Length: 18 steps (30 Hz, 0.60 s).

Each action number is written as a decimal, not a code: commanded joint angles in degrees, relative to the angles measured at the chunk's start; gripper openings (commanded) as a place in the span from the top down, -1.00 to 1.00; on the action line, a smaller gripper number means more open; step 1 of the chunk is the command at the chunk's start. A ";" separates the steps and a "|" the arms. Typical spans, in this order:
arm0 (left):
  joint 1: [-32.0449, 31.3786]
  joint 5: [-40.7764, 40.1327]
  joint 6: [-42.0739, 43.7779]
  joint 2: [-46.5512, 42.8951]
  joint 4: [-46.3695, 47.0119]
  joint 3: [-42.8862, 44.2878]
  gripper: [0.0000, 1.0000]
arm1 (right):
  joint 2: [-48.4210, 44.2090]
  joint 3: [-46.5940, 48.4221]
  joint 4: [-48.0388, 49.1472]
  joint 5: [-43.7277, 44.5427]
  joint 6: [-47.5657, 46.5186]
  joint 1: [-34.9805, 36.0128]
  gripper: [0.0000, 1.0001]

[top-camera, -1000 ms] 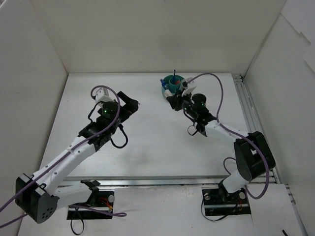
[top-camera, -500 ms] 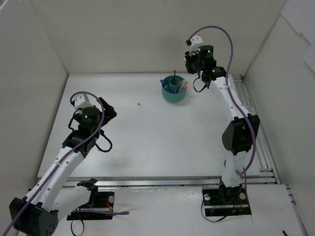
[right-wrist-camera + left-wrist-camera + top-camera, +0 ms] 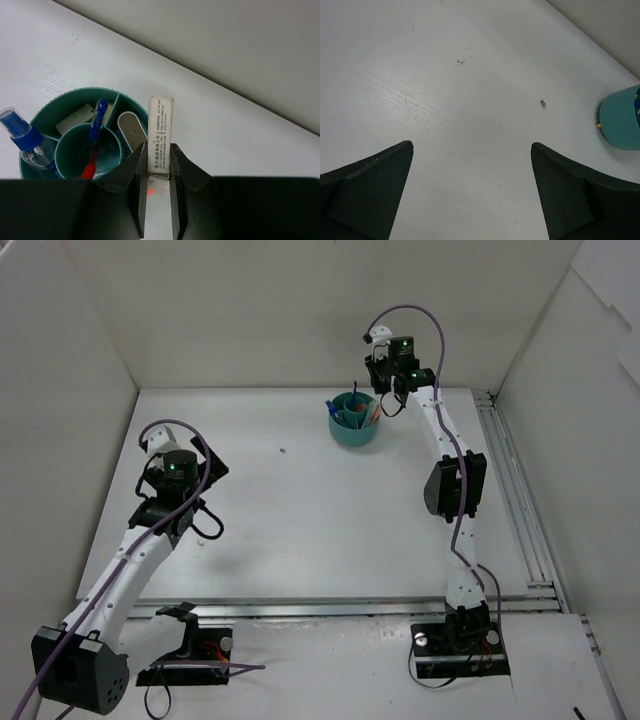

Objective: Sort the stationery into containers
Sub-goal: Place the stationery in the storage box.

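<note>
Left arm sits over the near left part of the table point(image 3: 485, 190). The left gripper point(image 3: 471, 146) is empty, its two dark fingers spread wide over bare white surface. Past the fingers lie two small dark specks point(image 3: 542, 103), well apart from each other. The teal cup point(image 3: 75, 92) stands upright further out, right of centre and near the back wall point(image 3: 225, 50). In the left wrist view it shows only at the right edge. Cup interior, from the right wrist view, is a round middle well with divided outer compartments around it. The middle well holds a thin pen point(image 3: 97, 125), blue at the top and red lower down. I cannot tell whether this is one item or two. The left outer compartment holds the small clear tube point(image 3: 22, 140) with a blue cap, leaning out over the rim. A far outer compartment holds a white block point(image 3: 75, 119). A right outer compartment holds a pale oblong piece point(image 3: 131, 129) with a rounded top. Right arm is stretched out to full reach toward the back wall. The right gripper point(image 3: 159, 150) is clamped on a flat white eraser point(image 3: 160, 117) with printed lettering, held upright. The eraser's lower end is pinched between the fingers and its upper end stands clear. It sits just beside the cup's right rim in that view and is not in any compartment.
</note>
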 commanded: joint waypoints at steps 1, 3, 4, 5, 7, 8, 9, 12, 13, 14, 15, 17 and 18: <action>1.62 2.30 0.51 2.13 3.85 2.03 -0.99 | 0.41 4.66 2.15 -1.08 -1.32 1.07 0.90; 2.33 3.79 0.86 3.19 4.38 2.73 -0.99 | 0.94 4.92 2.33 -1.08 -1.50 1.24 0.89; 2.33 4.15 0.95 3.89 4.55 2.91 -0.99 | 1.46 5.01 2.33 -1.16 -1.32 1.24 0.88; 2.94 4.41 1.13 4.25 4.64 3.08 -0.99 | 1.64 5.01 2.59 -1.16 -1.15 1.16 0.86; 3.47 4.50 0.78 5.21 4.73 3.35 -0.99 | 2.00 4.84 2.85 -1.95 -0.71 1.16 0.84; 3.48 4.76 0.60 5.31 4.91 3.26 -0.99 | 2.08 4.57 3.03 -2.13 -0.62 1.16 0.83; 3.48 5.20 0.43 5.65 4.91 3.17 -0.99 | 2.43 4.49 3.12 -2.04 -0.53 1.16 0.82; 4.00 5.82 0.25 6.01 5.17 2.91 -0.99 | 3.05 4.31 3.56 -1.08 -0.18 1.24 0.80; 4.00 5.73 0.25 5.92 5.26 2.82 -0.99 | 3.14 4.22 3.82 -1.08 -0.01 1.33 0.79; 4.00 5.82 0.16 5.92 5.09 2.65 -0.99 | 3.31 4.05 3.91 -0.90 0.00 1.24 0.78; 4.00 5.65 -0.01 5.75 4.91 2.56 -0.99 | 3.40 3.96 4.08 -0.64 0.17 1.24 0.77; 4.00 5.38 -0.10 5.48 4.91 2.29 -0.99 | 3.67 3.61 4.35 0.24 0.35 1.24 0.75; 4.00 5.38 -0.19 5.31 4.91 2.21 -0.99 | 3.67 3.61 4.52 0.07 0.35 1.24 0.72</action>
